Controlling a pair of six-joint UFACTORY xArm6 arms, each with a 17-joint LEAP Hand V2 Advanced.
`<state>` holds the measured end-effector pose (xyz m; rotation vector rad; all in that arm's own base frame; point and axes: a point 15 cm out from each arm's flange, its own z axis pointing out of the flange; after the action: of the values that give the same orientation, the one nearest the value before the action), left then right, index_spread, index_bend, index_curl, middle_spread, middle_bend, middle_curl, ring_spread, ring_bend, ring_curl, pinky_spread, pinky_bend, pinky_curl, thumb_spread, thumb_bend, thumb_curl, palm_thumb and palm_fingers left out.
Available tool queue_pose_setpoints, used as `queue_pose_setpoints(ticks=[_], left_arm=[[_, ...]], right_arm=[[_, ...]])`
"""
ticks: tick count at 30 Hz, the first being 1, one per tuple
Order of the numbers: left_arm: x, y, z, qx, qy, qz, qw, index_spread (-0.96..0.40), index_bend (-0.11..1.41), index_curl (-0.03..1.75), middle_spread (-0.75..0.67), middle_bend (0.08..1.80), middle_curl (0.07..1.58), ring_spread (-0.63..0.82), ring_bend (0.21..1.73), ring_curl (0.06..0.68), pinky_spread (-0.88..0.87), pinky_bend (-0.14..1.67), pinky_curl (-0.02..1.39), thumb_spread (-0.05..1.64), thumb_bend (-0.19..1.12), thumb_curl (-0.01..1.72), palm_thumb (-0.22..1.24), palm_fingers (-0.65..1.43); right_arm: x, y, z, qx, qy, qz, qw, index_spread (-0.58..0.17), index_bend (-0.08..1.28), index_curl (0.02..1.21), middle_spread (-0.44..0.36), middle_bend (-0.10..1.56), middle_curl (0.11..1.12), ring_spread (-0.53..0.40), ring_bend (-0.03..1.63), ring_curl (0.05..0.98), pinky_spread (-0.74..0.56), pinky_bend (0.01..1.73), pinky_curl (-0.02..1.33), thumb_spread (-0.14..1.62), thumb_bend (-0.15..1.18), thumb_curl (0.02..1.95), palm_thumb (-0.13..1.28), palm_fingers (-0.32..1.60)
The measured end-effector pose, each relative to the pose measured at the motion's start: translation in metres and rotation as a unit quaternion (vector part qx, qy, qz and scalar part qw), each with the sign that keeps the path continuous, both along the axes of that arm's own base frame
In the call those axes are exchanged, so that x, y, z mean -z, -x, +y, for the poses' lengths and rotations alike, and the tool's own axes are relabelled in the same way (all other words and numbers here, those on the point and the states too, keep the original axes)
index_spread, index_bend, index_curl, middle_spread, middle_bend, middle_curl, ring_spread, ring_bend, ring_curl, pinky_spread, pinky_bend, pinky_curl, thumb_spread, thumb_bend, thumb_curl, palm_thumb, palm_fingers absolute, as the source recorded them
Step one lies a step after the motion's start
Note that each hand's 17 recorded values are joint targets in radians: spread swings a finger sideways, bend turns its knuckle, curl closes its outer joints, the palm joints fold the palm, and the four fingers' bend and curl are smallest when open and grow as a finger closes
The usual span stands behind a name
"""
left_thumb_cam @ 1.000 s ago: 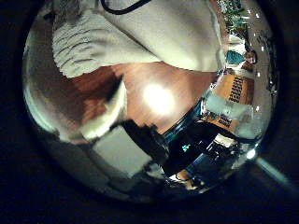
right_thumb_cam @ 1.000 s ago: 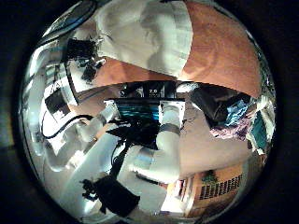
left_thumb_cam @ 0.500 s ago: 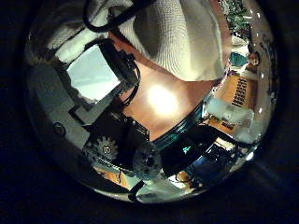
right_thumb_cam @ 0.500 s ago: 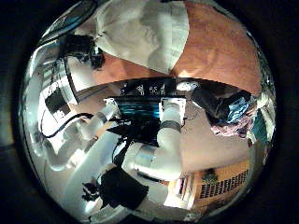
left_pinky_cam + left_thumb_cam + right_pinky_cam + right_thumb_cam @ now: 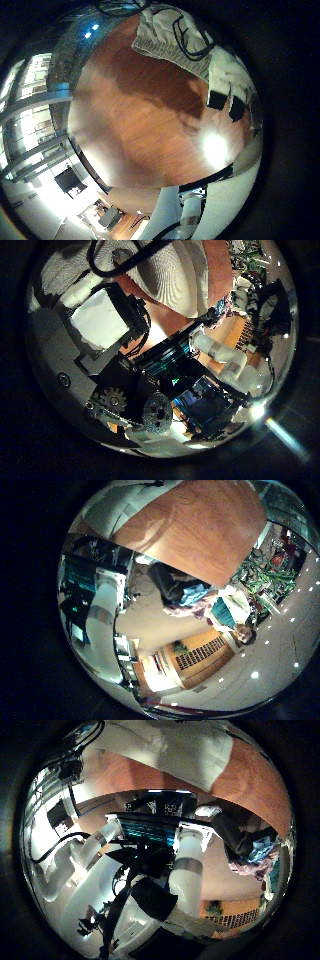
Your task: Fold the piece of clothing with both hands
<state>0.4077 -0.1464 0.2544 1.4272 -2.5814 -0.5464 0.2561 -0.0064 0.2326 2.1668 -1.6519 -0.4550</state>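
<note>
On the table [image 5: 140,120], the piece of clothing [image 5: 165,35], lying near one edge of the board with much bare wood beside it. In the left little finger side palm view, parts of the left hand [image 5: 228,88] just at the border of the cloth; touching it or only above it, cannot tell. In the left thumb side palm view, the same cloth [image 5: 175,280] close to the palm, with a finger [image 5: 100,320] of this hand reaching toward it and overlapping its border. Curled round the fabric or only resting on it: not possible to say, so no claim of a hold.

For the right hand, no fingers clearly visible in its two palm views; how far open, cannot tell. From the right thumb side palm view, the cloth [image 5: 170,750] on the table [image 5: 255,785], well apart from this palm.
</note>
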Motion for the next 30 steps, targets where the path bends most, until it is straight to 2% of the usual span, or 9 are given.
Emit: queue_pose_setpoints(ticks=[8, 14, 18, 21, 25, 27, 28, 29, 30], left_arm=[[-0.013, 0.007, 0.003, -0.008, -0.015, 0.035, 0.9993, -0.68, 0.37, 1.00, -0.58, 0.95, 0.91, -0.47, 1.30, 0.525, -0.64, 1.08, 0.66, 1.08, -0.01, 0.57, 0.81, 0.99], [-0.018, 0.001, -0.001, -0.013, -0.010, 0.041, 0.9990, -0.70, 0.32, 1.08, -0.59, 0.95, 0.93, -0.47, 1.30, 0.525, -0.64, 1.08, 0.68, 1.08, -0.01, 0.58, 0.81, 0.99], [-0.023, 0.000, -0.001, -0.015, -0.012, 0.047, 0.9987, -0.71, 0.29, 1.12, -0.59, 0.93, 0.93, -0.47, 1.30, 0.523, -0.64, 1.08, 0.68, 1.09, -0.01, 0.59, 0.81, 1.00], [-0.024, 0.001, 0.000, -0.017, -0.014, 0.051, 0.9985, -0.72, 0.27, 1.15, -0.60, 0.93, 0.94, -0.47, 1.29, 0.521, -0.64, 1.07, 0.69, 1.09, -0.01, 0.59, 0.81, 1.01], [-0.030, 0.002, 0.005, -0.021, -0.013, 0.050, 0.9984, -0.73, 0.25, 1.19, -0.60, 0.92, 0.94, -0.47, 1.29, 0.520, -0.64, 1.05, 0.69, 1.09, -0.02, 0.59, 0.80, 1.01], [-0.035, 0.001, 0.011, -0.025, -0.010, 0.047, 0.9985, -0.73, 0.24, 1.20, -0.60, 0.91, 0.95, -0.47, 1.29, 0.519, -0.64, 1.05, 0.69, 1.09, -0.02, 0.59, 0.80, 1.01], [-0.037, 0.001, 0.013, -0.025, -0.008, 0.047, 0.9986, -0.73, 0.24, 1.21, -0.61, 0.91, 0.95, -0.47, 1.29, 0.519, -0.64, 1.04, 0.69, 1.09, -0.02, 0.59, 0.80, 1.01], [-0.037, 0.001, 0.014, -0.025, -0.007, 0.047, 0.9986, -0.73, 0.23, 1.22, -0.61, 0.91, 0.95, -0.47, 1.28, 0.519, -0.65, 1.04, 0.69, 1.09, -0.02, 0.59, 0.79, 1.02], [-0.038, 0.000, 0.015, -0.026, -0.006, 0.047, 0.9986, -0.73, 0.23, 1.22, -0.61, 0.90, 0.95, -0.47, 1.28, 0.519, -0.65, 1.04, 0.70, 1.09, -0.02, 0.59, 0.79, 1.02]], right_arm=[[0.036, 0.002, 0.012, 0.022, 0.015, -0.020, 0.999, -0.200, 0.15, 0.29, 0.006, 0.26, 0.38, 0.028, 0.61, 0.273, 0.26, 0.50, 0.26, 1.03, -0.03, 0.27, 0.24, 0.19], [0.051, 0.015, 0.032, 0.022, 0.044, -0.014, 0.999, -0.158, 0.15, 0.28, 0.045, 0.25, 0.38, 0.052, 0.63, 0.276, 0.29, 0.53, 0.27, 1.00, -0.03, 0.27, 0.21, 0.18], [0.064, 0.016, 0.046, 0.014, 0.052, -0.029, 0.998, -0.135, 0.15, 0.27, 0.061, 0.27, 0.39, 0.047, 0.67, 0.282, 0.29, 0.53, 0.27, 0.99, -0.03, 0.28, 0.21, 0.21], [0.068, 0.015, 0.048, 0.018, 0.054, -0.034, 0.998, -0.130, 0.14, 0.27, 0.040, 0.32, 0.40, 0.012, 0.72, 0.296, 0.27, 0.54, 0.26, 1.03, 0.01, 0.30, 0.32, 0.28], [0.068, 0.009, 0.049, 0.031, 0.065, -0.051, 0.996, -0.190, 0.17, 0.27, -0.055, 0.44, 0.45, -0.127, 0.87, 0.327, 0.15, 0.56, 0.24, 1.06, 0.06, 0.34, 0.51, 0.53], [0.067, 0.002, 0.048, 0.040, 0.071, -0.067, 0.994, -0.251, 0.16, 0.26, -0.114, 0.50, 0.48, -0.206, 1.00, 0.365, -0.08, 0.78, 0.28, 1.06, 0.08, 0.36, 0.60, 0.89], [0.066, -0.003, 0.048, 0.043, 0.072, -0.080, 0.993, -0.281, 0.18, 0.27, -0.141, 0.53, 0.50, -0.229, 1.03, 0.380, -0.16, 0.83, 0.30, 1.06, 0.08, 0.37, 0.63, 0.97], [0.064, -0.010, 0.048, 0.046, 0.073, -0.097, 0.992, -0.310, 0.22, 0.29, -0.161, 0.59, 0.53, -0.242, 1.05, 0.392, -0.21, 0.90, 0.32, 1.06, 0.08, 0.38, 0.67, 1.13], [0.062, -0.017, 0.047, 0.046, 0.073, -0.113, 0.990, -0.333, 0.27, 0.32, -0.180, 0.64, 0.56, -0.252, 1.08, 0.421, -0.25, 0.92, 0.35, 1.06, 0.08, 0.39, 0.69, 1.17]])
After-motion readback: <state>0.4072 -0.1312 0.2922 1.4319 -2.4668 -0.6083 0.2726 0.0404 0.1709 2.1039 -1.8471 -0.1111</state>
